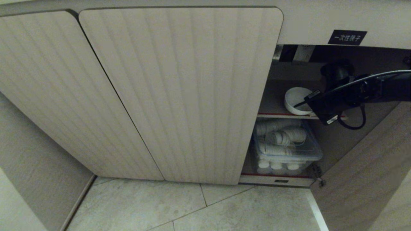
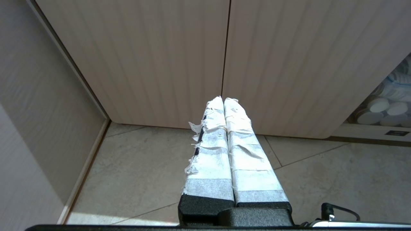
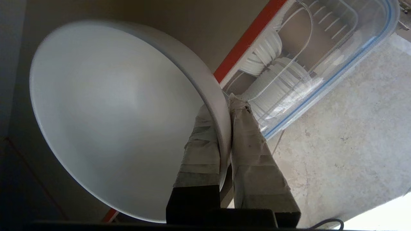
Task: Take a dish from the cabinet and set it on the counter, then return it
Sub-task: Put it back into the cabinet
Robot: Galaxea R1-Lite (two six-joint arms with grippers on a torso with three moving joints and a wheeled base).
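Note:
The dish (image 1: 296,98) is a plain white bowl on the upper shelf (image 1: 273,114) of the beige ribbed cabinet (image 1: 179,93), inside the open right compartment. My right gripper (image 1: 305,102) reaches in from the right. In the right wrist view the right gripper (image 3: 221,104) is shut on the rim of the dish (image 3: 112,112), one taped finger inside the bowl and one outside. My left gripper (image 2: 223,98) hangs parked before the closed doors (image 2: 160,57), shut with nothing between its fingers. The counter is out of view.
A clear plastic bin (image 1: 285,144) of ribbed white cups sits on the lower shelf, right under the dish; the bin (image 3: 321,57) also shows past the right fingers. The compartment's open door (image 1: 369,166) stands at the right. A black label (image 1: 347,37) is above. Tiled floor (image 1: 192,208) lies below.

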